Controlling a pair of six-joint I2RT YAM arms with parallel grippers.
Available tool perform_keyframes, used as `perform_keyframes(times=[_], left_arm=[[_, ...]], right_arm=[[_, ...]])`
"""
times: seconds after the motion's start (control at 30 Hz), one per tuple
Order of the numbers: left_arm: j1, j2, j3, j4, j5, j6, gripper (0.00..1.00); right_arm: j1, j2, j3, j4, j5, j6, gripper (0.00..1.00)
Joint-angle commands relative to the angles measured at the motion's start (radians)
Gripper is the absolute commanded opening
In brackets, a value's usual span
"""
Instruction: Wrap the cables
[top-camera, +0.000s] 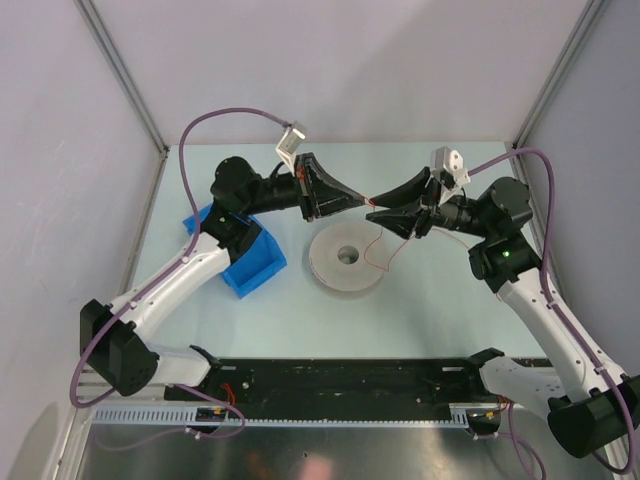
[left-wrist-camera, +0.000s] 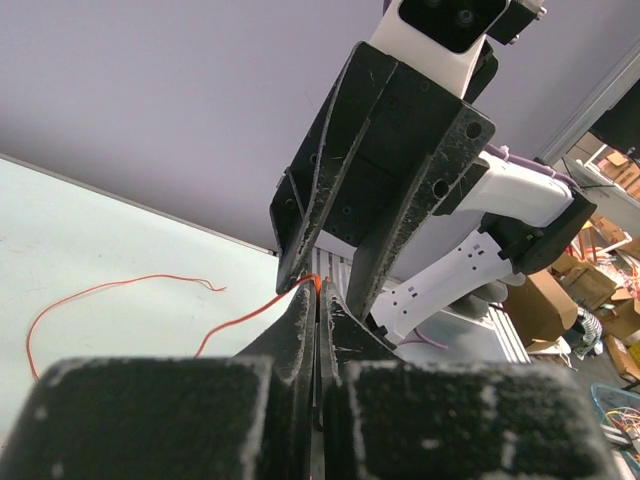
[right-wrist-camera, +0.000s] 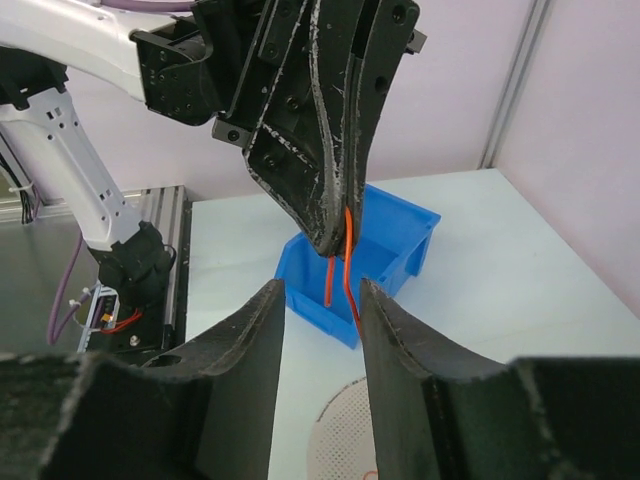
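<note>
Lab: framed cell (top-camera: 125, 85), cardboard boxes (left-wrist-camera: 540, 305)

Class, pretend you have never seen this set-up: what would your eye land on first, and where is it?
Two black grippers meet tip to tip over the middle of the table: the left gripper pinches a thin reddish wire, and the right gripper stands open around it. Below lie a grey-white spool and, to its left, a blue bin.
</note>
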Motion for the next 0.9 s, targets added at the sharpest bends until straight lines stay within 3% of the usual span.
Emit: perform_keyframes(times=[0.0, 0.3, 0.37, 0.47, 0.53, 0.57, 0.77, 0.87], left_arm=[[0.005, -0.039, -0.010, 0.051, 0.013, -0.010, 0.00], [0.005, -0.042, -0.020, 0.059, 0.017, -0.009, 0.00], [0.005, -0.040, -0.022, 0.061, 0.015, -0.008, 0.00], [0.005, -0.038, -0.024, 0.061, 0.007, -0.009, 0.00], [0.006, -0.038, -0.026, 0.060, 0.000, -0.007, 0.00], [0.008, -0.038, -0.027, 0.059, -0.003, -0.005, 0.04], [0.072, -0.046, -0.018, -0.116, -0.013, 0.076, 0.68], [0.124, -0.029, 0.033, -0.350, -0.034, 0.246, 0.78]], right_arm=[[0.003, 0.005, 0.005, 0.054, -0.013, 0.022, 0.39], [-0.013, 0.020, 0.005, 0.065, -0.021, 0.058, 0.31], [-0.014, 0.021, 0.005, 0.065, -0.026, 0.062, 0.25], [-0.019, 0.019, 0.005, 0.063, -0.028, 0.063, 0.07], [-0.029, 0.018, 0.005, 0.055, -0.026, 0.064, 0.02], [-0.038, 0.017, 0.005, 0.051, -0.027, 0.066, 0.01], [-0.150, 0.001, 0.005, 0.010, -0.062, 0.053, 0.00], [-0.251, -0.009, 0.005, -0.019, -0.086, 0.019, 0.00]])
